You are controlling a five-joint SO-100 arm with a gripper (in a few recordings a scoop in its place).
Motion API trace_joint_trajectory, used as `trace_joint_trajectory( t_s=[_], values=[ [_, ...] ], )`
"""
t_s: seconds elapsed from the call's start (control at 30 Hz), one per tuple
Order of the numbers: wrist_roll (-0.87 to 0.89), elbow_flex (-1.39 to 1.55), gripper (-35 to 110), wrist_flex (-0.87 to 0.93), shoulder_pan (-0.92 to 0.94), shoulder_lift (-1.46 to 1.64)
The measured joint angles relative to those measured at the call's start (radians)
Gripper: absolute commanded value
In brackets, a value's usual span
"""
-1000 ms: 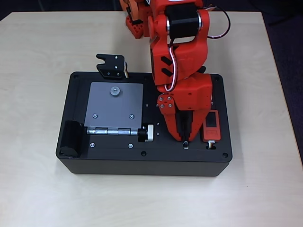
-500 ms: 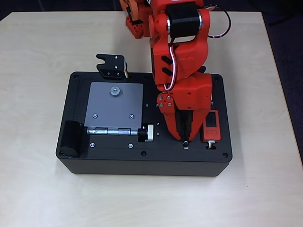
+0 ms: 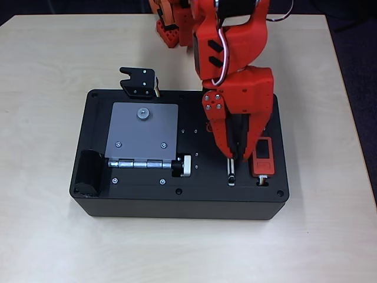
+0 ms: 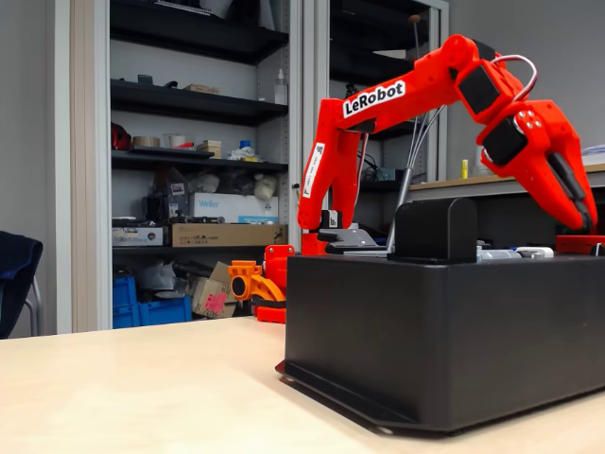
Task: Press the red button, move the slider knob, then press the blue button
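Observation:
My orange gripper (image 3: 236,157) hangs over the far end of the narrow white-rimmed slider slot (image 3: 231,174) on top of the black box (image 3: 177,203). Its fingers are together with nothing between them. The slot's near part lies bare below the tips, and I cannot make out the slider knob in it. In the fixed view the gripper (image 4: 590,225) points down, its tips a little above the box top (image 4: 444,312). The arm covers the part of the box behind the slot, and the red button and the blue button are hidden.
A red module with a dark screen (image 3: 263,156) lies just right of the slot. A grey hinged plate (image 3: 141,132) with a silver-and-black knob (image 3: 184,165) fills the box's left half. A black latch (image 3: 139,82) and a black cylinder (image 3: 88,174) stand at its edges.
The gripper has drawn back from the near end of the slider slot toward the far end and risen, and the arm has shifted slightly right in the overhead view.

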Motion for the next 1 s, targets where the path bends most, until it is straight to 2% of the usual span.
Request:
trace_joint_trajectory(
  t_s=[0.3,0.43,0.5,0.63,0.73,1.0],
  values=[
    [0.066,0.163,1,0.054,-0.055,0.178],
    [0.094,0.202,9,0.098,-0.075,0.244],
    [0.094,0.218,17,0.107,-0.08,0.273],
    [0.077,0.239,47,0.103,-0.083,0.316],
    [0.037,0.256,63,0.054,-0.097,0.327],
    [-0.017,0.261,83,0.009,-0.121,0.342]
  ],
)
